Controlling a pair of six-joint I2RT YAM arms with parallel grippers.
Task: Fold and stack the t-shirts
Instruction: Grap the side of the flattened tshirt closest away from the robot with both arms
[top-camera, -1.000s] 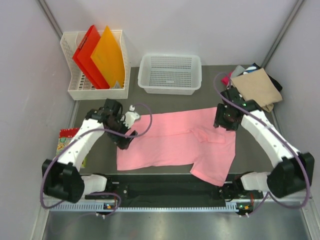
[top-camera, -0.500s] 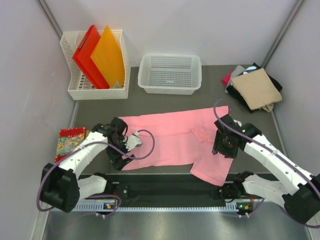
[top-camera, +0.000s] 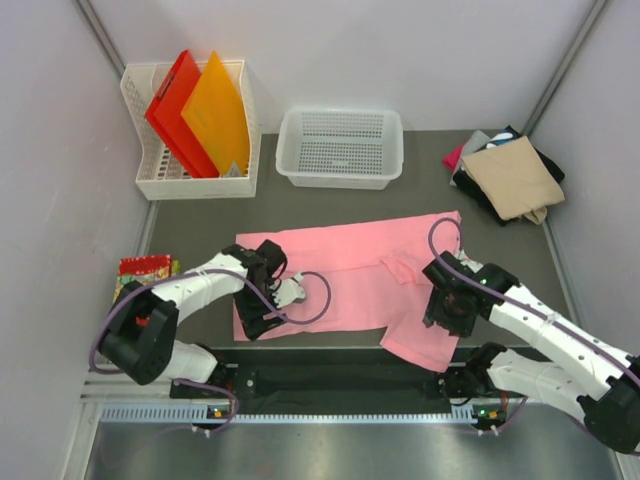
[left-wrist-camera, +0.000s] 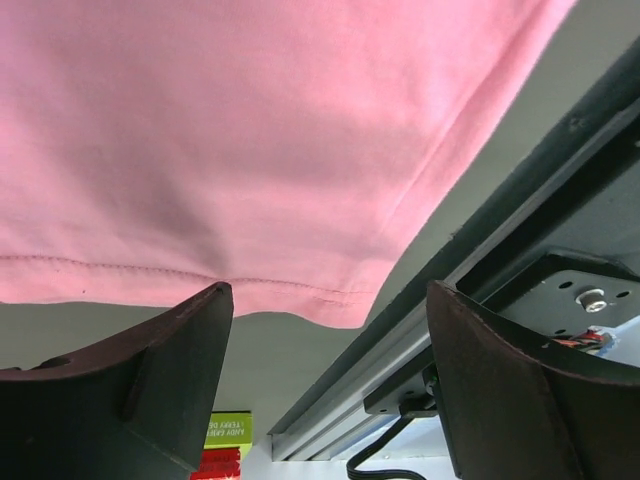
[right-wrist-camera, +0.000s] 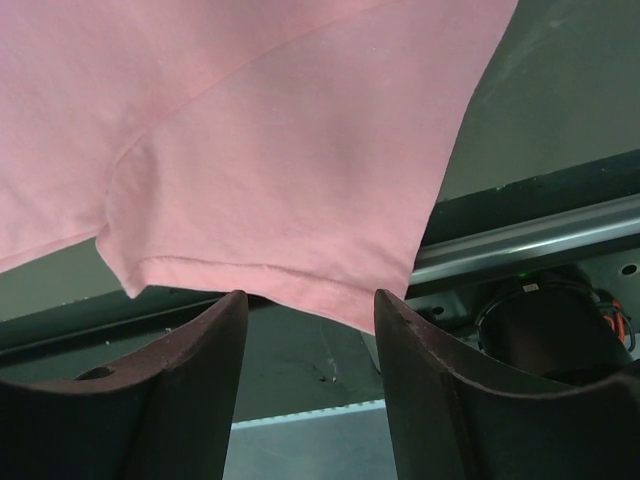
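A light pink t-shirt (top-camera: 350, 275) lies spread flat across the table's middle, one sleeve hanging toward the front rail. My left gripper (top-camera: 262, 318) is open and empty, just above the shirt's near left corner; its hem (left-wrist-camera: 270, 285) shows between the fingers. My right gripper (top-camera: 440, 318) is open and empty over the shirt's near right sleeve (right-wrist-camera: 290, 230), whose hem lies at the fingertips. A pile of folded t-shirts (top-camera: 512, 178), tan on top with black, grey and magenta under it, sits at the back right.
A white mesh basket (top-camera: 341, 148) stands at the back centre. A white rack (top-camera: 192, 160) with red and orange folders stands back left. A colourful packet (top-camera: 137, 282) lies at the left edge. The black and metal rail (top-camera: 340, 385) runs along the front.
Both arms have swung from the shirt's sides toward the front. The left gripper now sits at the near left corner, the right at the near right sleeve. The shirt lies as before.
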